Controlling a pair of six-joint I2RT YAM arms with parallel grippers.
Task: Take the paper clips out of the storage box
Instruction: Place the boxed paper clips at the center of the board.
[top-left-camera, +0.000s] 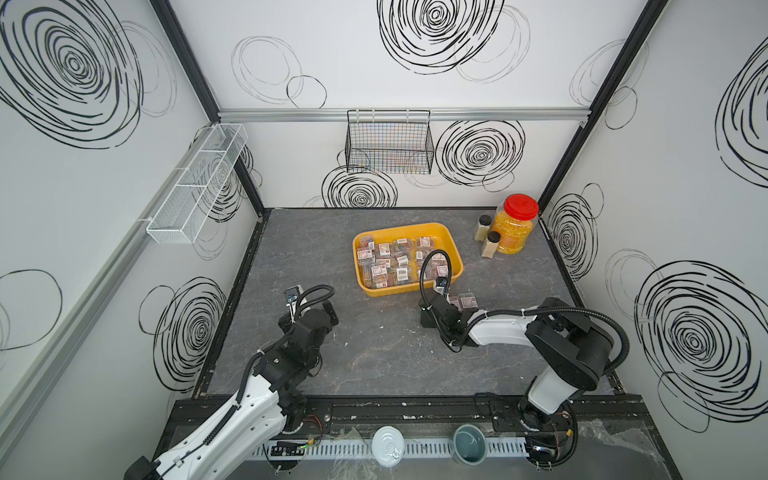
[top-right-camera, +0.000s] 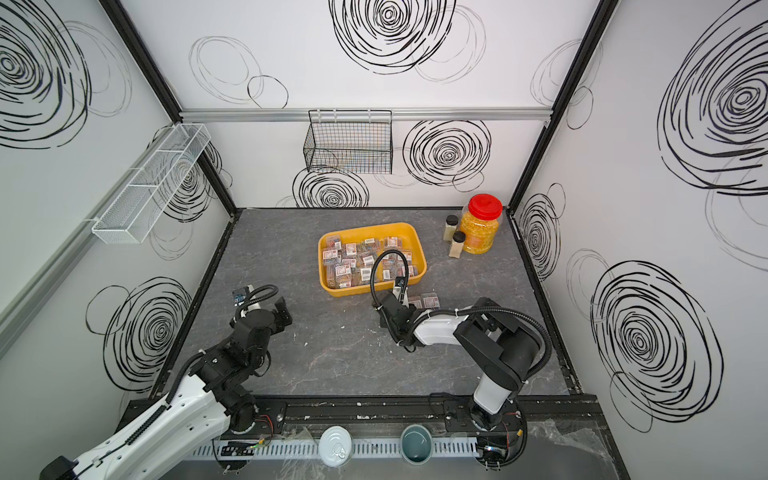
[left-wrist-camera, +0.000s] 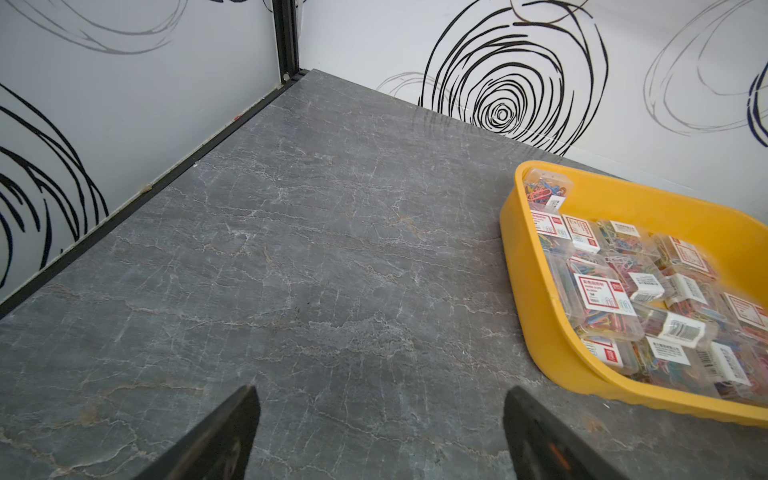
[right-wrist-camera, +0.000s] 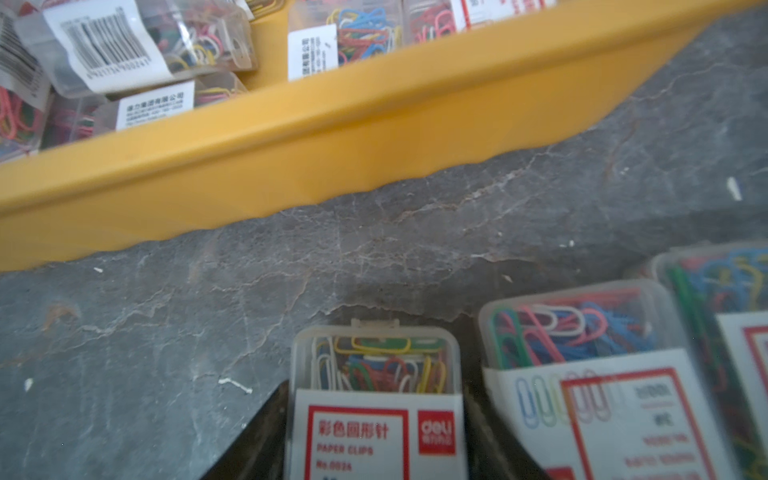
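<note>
The right claw (right-wrist-camera: 376, 392) is straddling 1 case of paper clips (right-wrist-camera: 376, 361), which is lying label-up on the tabletop (right-wrist-camera: 166, 332) outside the storage box (right-wrist-camera: 332, 137). The case's long axis is running parallel to the fingers (right-wrist-camera: 262, 440), its clear tabbed end pointing toward the box's near wall. Whether the fingers are pressing it cannot be told. 2 more cases (right-wrist-camera: 582, 332) are lying just beside it. Many other cases (top-left-camera: 390, 262) are sitting inside the box. The left claw (left-wrist-camera: 380, 390) is hovering spread wide, grasping nothing, over bare tabletop.

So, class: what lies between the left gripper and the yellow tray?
Only bare tabletop separates the left gripper from the yellow tray, in the left wrist view.
</note>
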